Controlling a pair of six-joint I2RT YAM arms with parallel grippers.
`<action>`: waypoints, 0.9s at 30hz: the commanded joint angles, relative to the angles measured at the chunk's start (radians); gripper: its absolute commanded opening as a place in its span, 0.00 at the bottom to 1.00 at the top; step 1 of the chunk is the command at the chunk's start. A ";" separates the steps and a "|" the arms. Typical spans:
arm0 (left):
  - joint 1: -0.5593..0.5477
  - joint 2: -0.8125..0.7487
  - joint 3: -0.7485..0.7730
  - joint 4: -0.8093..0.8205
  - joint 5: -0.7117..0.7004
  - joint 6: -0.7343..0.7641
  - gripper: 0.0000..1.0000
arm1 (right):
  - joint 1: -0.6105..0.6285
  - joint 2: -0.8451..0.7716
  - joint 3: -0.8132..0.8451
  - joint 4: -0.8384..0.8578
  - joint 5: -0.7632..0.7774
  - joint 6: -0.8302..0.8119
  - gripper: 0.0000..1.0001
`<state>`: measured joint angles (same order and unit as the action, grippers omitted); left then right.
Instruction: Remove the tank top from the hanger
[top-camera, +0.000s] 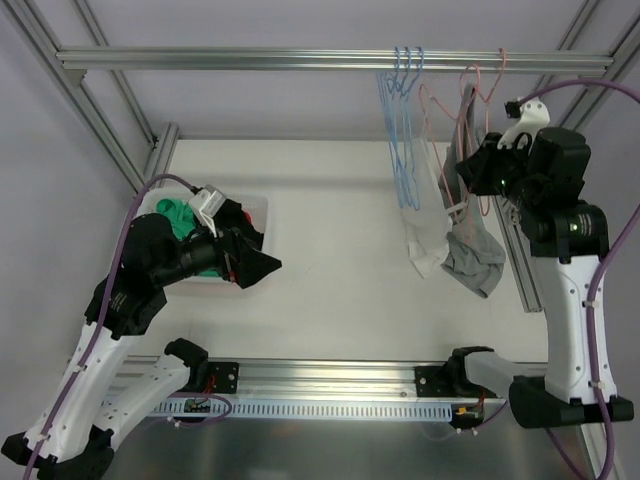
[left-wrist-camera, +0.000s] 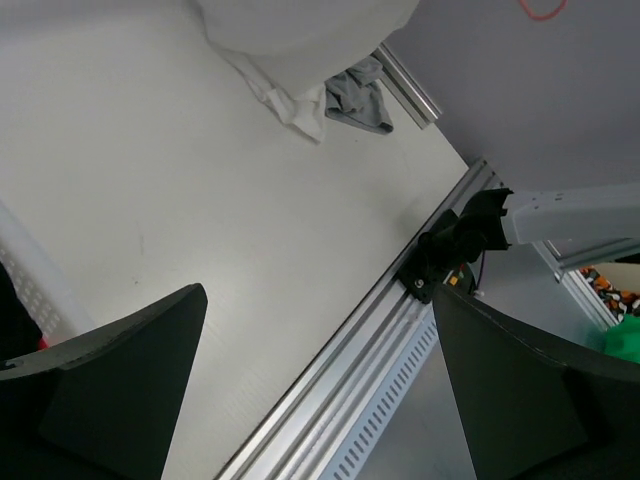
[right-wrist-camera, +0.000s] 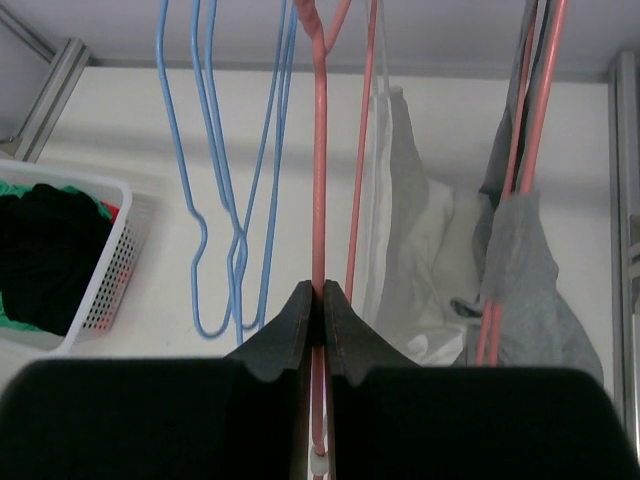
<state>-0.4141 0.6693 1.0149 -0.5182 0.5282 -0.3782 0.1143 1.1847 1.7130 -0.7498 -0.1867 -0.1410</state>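
Right gripper (right-wrist-camera: 322, 296) clenched on pink hanger (right-wrist-camera: 319, 150), blue hangers (right-wrist-camera: 215, 200) left, white garment (right-wrist-camera: 405, 210) behind

A white perforated plastic basket (top-camera: 255, 203) sits at the left of the white desk (top-camera: 340, 300), heaped with green and black clothes (right-wrist-camera: 40, 250) — bare blue wire hangers (top-camera: 404, 130) hang from the aluminium top rail (top-camera: 250, 58).

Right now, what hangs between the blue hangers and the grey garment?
A pink hanger, pinched by the right gripper, and a white garment; the right wrist view shows it.
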 joint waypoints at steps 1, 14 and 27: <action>-0.063 0.030 0.045 0.139 0.032 -0.002 0.99 | -0.005 -0.160 -0.087 0.053 -0.037 0.014 0.00; -0.620 0.416 0.393 0.334 -0.327 0.231 0.99 | -0.004 -0.628 -0.195 -0.353 -0.026 0.040 0.00; -0.724 0.860 0.853 0.351 -0.374 0.424 0.88 | 0.041 -0.608 0.325 -0.686 -0.203 0.095 0.00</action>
<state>-1.1328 1.4834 1.8050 -0.1993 0.1284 -0.0135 0.1265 0.5365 1.9789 -1.3399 -0.3229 -0.0845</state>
